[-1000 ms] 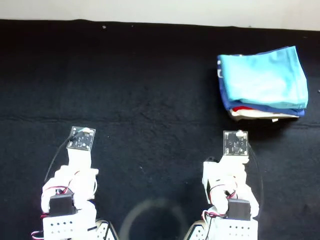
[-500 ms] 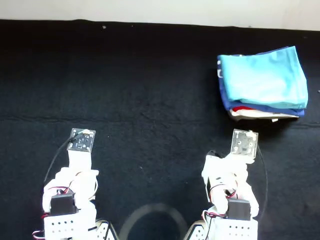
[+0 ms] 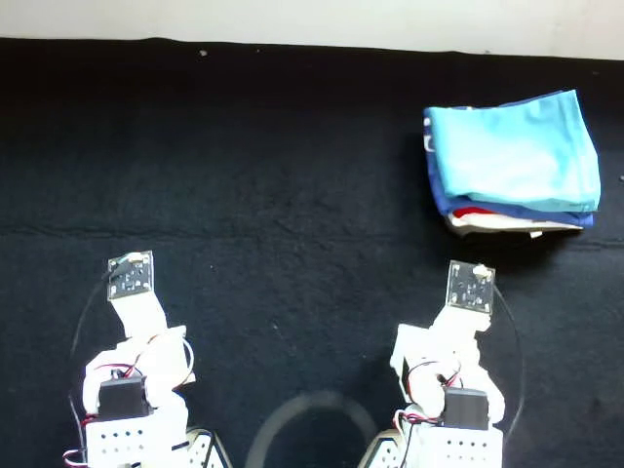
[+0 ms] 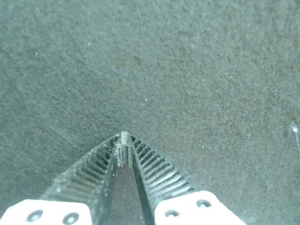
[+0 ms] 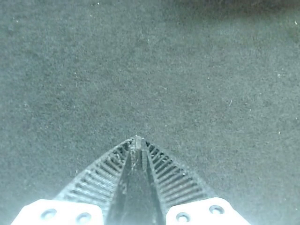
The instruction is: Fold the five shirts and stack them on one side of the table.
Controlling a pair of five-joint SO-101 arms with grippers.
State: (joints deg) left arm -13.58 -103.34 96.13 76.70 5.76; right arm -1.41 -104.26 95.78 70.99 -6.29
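Looking down from above, I see a black-covered counter (image 3: pixel 292 146) with one stack (image 3: pixel 512 161) of folded shirts on its far right side. The top shirt (image 3: pixel 517 141) is light blue and lies fairly square. Under it show a dark blue layer (image 3: pixel 507 207), a red sliver (image 3: pixel 475 212) and a white layer (image 3: pixel 497 224) at the bottom. That makes at least four layers. The edges overlap too closely for me to count five with confidence, so one more may be hidden inside. My two arms sit at the near edge. One arm (image 3: pixel 146 322) is on the side away from the stack and well apart from it. The other arm (image 3: pixel 453 336) is near the stack but not touching it. In the left wrist view, the left jaws are pressed together at the tips over bare cloth, with nothing between them. In the right wrist view, the right jaws are likewise together and hold nothing. Every shirt I can see lies folded in the stack, so I judge the folding and stacking finished or nearly so. All that seems left is to confirm the count and perhaps tidy the bottom layers, which stick out slightly on the near side.
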